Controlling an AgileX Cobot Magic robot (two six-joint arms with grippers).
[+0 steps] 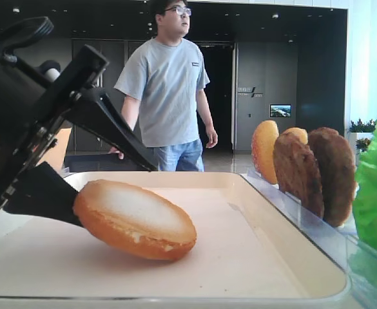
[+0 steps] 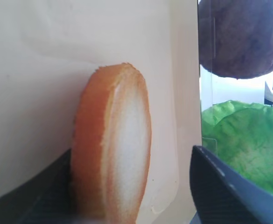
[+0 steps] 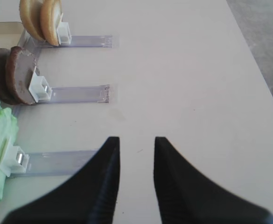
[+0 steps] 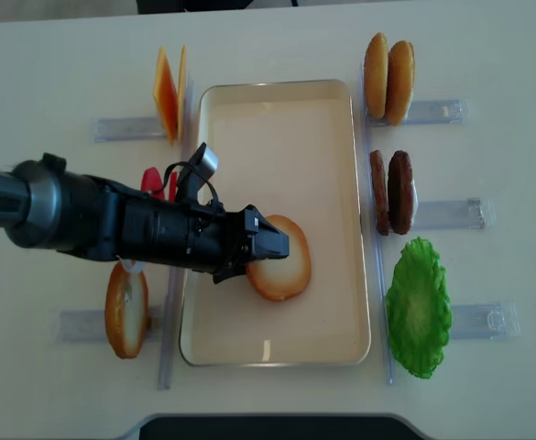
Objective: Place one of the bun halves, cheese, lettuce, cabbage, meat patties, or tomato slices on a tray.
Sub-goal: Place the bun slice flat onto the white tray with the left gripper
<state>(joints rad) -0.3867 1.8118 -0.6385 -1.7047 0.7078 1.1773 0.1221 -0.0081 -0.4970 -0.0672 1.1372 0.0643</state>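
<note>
Exterior high: bench [image 4: 277, 37] carries tray [image 4: 341, 92]. Left end effector [image 4: 272, 246] over tray, jaws spread, straddling bun [image 4: 286, 273]; bun lies in tray, pale face up, tilted against lower finger. Right end effector [image 3: 136, 154] above bare bench, jaws parted, gripping nothing. Lettuce [image 4: 418, 307], patties [image 4: 391, 191] right of tray.

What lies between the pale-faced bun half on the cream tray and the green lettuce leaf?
Overhead: bare tray floor, its rim, then a clear holder strip separate bun half and lettuce.

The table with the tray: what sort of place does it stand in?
Probably a demonstration table in an office lobby or hall: burger parts such as the meat patties stand in clear holders around the tray, and a man walks behind.
</note>
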